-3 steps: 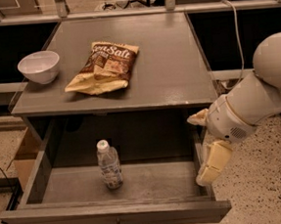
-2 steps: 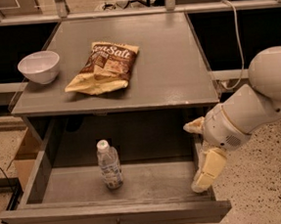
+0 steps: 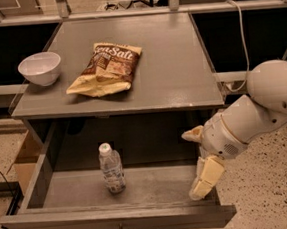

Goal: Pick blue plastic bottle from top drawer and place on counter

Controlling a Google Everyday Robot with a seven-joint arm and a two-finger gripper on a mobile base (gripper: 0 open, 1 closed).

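The blue plastic bottle (image 3: 111, 168) stands upright with its white cap up in the left-middle of the open top drawer (image 3: 143, 221). My gripper (image 3: 198, 159) hangs over the drawer's right end, well to the right of the bottle and apart from it. Its cream fingers (image 3: 206, 176) are spread and hold nothing. The white arm reaches in from the right. The grey counter (image 3: 169, 59) lies above the drawer.
A chip bag (image 3: 106, 69) lies on the counter's left-middle, and a white bowl (image 3: 40, 68) stands at its left edge. Dark side shelves flank the cabinet. A cardboard box (image 3: 24, 162) stands on the floor at the left.
My arm and gripper have shifted a little left and down toward the drawer's right end. The bottle, bag and bowl have not moved.
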